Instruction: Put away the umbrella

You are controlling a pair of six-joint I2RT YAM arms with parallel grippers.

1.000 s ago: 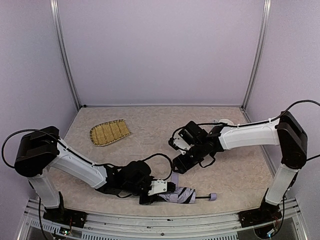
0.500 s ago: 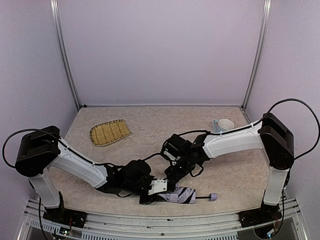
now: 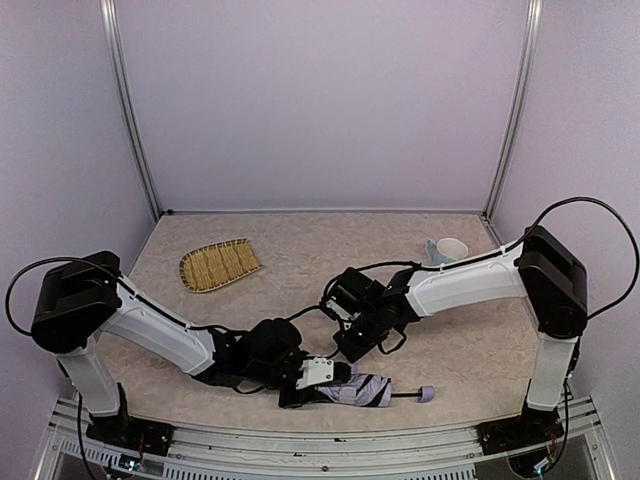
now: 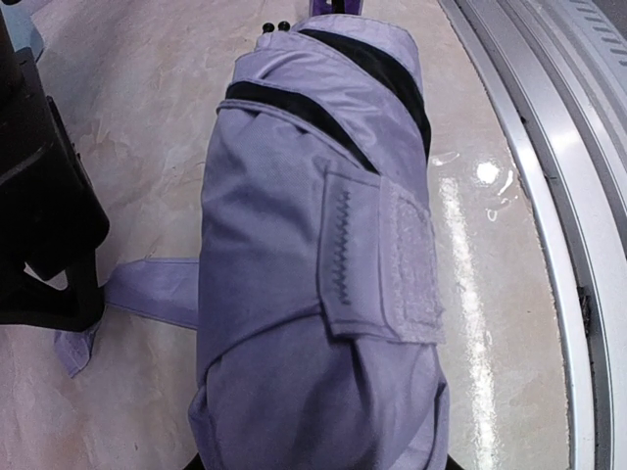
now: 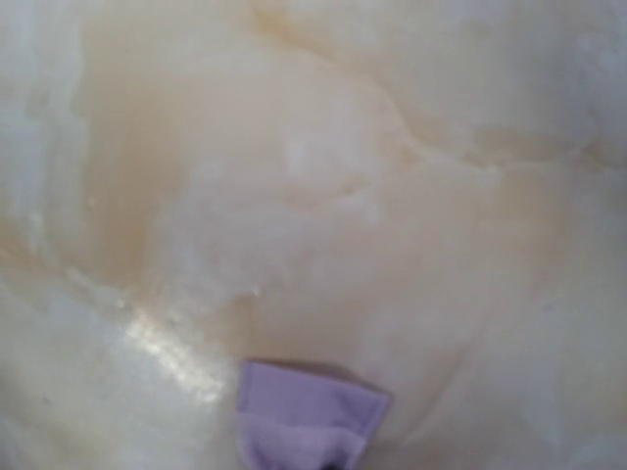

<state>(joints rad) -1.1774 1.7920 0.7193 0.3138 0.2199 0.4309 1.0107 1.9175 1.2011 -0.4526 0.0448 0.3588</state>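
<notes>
The umbrella (image 3: 362, 390) lies folded near the table's front edge, a lavender bundle with black lining, its shaft and handle knob (image 3: 424, 394) pointing right. In the left wrist view the umbrella (image 4: 313, 294) fills the frame and runs down between my jaws. My left gripper (image 3: 335, 387) is shut on its left end. A loose lavender strap (image 4: 152, 291) runs from the bundle to the black fingers (image 4: 49, 255) of my right gripper (image 3: 346, 353), which is down on the table just behind the bundle. The strap's tip (image 5: 309, 416) shows at the bottom edge of the right wrist view, apparently pinched in the shut jaws.
A woven bamboo tray (image 3: 218, 264) lies at the back left. A pale cup (image 3: 447, 249) stands at the back right. A metal rail (image 3: 330, 440) runs along the front edge, close beside the umbrella (image 4: 549, 196). Lavender walls enclose the table.
My right arm has moved slightly left and down to the strap beside the umbrella, and its jaws have gone from open to shut. The left arm and the umbrella have stayed still.
</notes>
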